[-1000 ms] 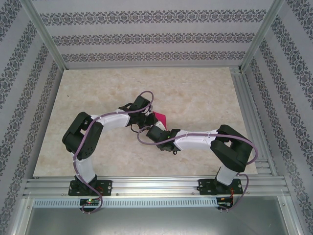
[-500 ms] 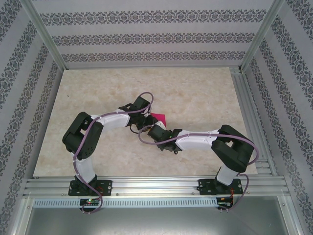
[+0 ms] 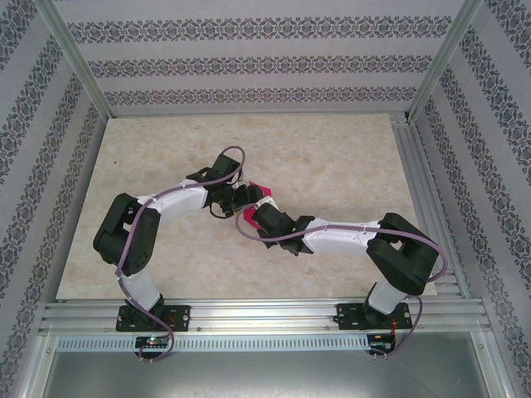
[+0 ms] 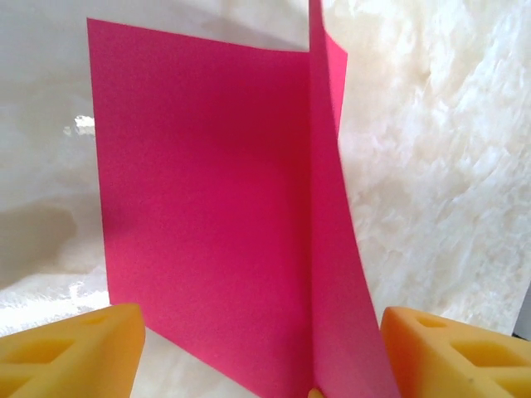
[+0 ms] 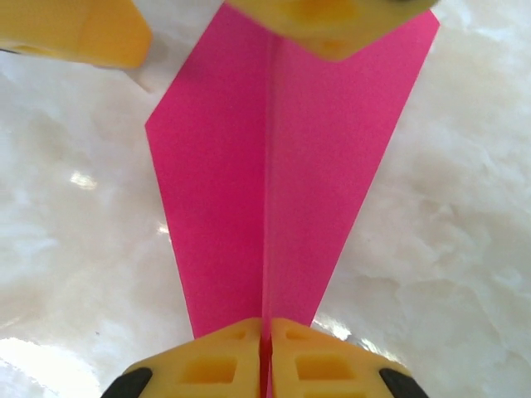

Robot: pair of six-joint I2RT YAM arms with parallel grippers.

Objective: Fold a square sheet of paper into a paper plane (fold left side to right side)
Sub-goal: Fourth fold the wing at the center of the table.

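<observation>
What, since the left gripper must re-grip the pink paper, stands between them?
Nothing visible. The left gripper is open, with the raised flap of the pink paper directly between its fingers; the right gripper is shut on the crease.

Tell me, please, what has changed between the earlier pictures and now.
The left gripper opened, letting go of the folded bright magenta-pink sheet of paper, and its arm drew back leftward. The right gripper closed on the paper's centre crease, and the paper shifted a little to the left.
</observation>
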